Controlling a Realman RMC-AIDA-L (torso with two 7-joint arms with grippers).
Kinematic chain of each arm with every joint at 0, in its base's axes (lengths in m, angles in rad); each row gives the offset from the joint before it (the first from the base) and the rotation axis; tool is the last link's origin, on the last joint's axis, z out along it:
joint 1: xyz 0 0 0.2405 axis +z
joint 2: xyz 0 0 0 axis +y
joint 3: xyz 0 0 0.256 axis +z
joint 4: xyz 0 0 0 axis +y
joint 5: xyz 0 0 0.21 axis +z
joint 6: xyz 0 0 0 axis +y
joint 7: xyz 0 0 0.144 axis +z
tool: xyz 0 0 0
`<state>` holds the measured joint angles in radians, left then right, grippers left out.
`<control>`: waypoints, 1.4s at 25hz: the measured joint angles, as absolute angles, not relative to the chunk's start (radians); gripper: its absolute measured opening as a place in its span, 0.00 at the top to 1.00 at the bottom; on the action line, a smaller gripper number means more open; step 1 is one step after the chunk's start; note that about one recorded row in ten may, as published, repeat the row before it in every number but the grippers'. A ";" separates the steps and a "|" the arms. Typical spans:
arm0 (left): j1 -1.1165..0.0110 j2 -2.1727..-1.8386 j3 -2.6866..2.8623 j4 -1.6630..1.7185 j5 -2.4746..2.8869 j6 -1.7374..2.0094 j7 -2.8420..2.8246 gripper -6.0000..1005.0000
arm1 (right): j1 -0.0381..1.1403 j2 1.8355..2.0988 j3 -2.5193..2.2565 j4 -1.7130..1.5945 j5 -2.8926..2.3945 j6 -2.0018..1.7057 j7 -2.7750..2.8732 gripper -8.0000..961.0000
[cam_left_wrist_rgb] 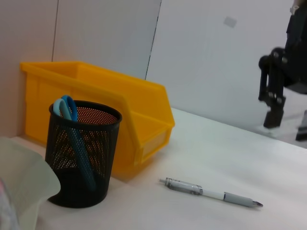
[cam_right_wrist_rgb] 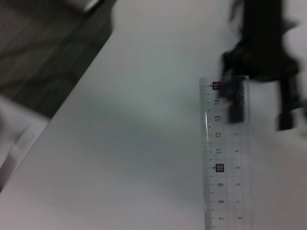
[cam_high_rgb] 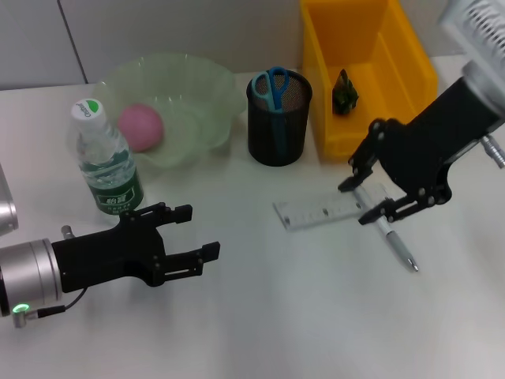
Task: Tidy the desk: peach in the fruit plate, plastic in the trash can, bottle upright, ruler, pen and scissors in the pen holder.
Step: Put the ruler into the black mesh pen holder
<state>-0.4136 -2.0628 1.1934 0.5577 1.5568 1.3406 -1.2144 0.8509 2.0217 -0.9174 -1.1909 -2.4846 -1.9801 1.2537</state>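
Right claw (cam_high_rgb: 369, 199): holding the ruler, hovering over the pen (cam_high_rgb: 397, 246).
Left claw (cam_high_rgb: 197, 234): released, near the worktop's (cam_high_rgb: 284, 316) left edge.

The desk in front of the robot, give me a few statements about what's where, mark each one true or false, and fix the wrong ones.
1. The peach lies in the green fruit plate. True.
2. The scissors lie flat on the desk. False: they stand in the black mesh pen holder.
3. The water bottle stands upright beside the fruit plate. True.
4. The ruler is already in the pen holder. False: it is held in the right gripper.
5. The pen lies on the desk below the ruler. True.
6. The left gripper holds the bottle. False: it is open and empty, in front of the bottle.
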 joint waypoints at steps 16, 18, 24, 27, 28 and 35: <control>-0.391 -2.068 1.158 0.549 1.556 1.391 -1.138 0.19 | 0.698 2.036 -0.629 -0.995 -2.041 -1.729 1.331 0.60; -0.382 -2.070 1.155 0.543 1.548 1.401 -1.106 0.19 | 0.673 2.055 -0.634 -0.965 -1.973 -1.663 1.332 0.60; -0.365 -2.071 1.156 0.485 1.465 1.449 -0.966 0.19 | 0.654 2.081 -0.675 -0.822 -1.830 -1.517 1.307 0.60; -0.359 -2.070 1.155 0.459 1.437 1.459 -0.908 0.19 | 0.654 2.081 -0.709 -0.729 -1.711 -1.443 1.241 0.60; -0.357 -2.070 1.154 0.456 1.430 1.460 -0.896 0.19 | 0.653 2.082 -0.724 -0.707 -1.681 -1.415 1.220 0.60; -0.349 -2.070 1.146 0.432 1.368 1.463 -0.887 0.19 | 0.654 2.085 -0.793 -0.567 -1.454 -1.235 1.065 0.60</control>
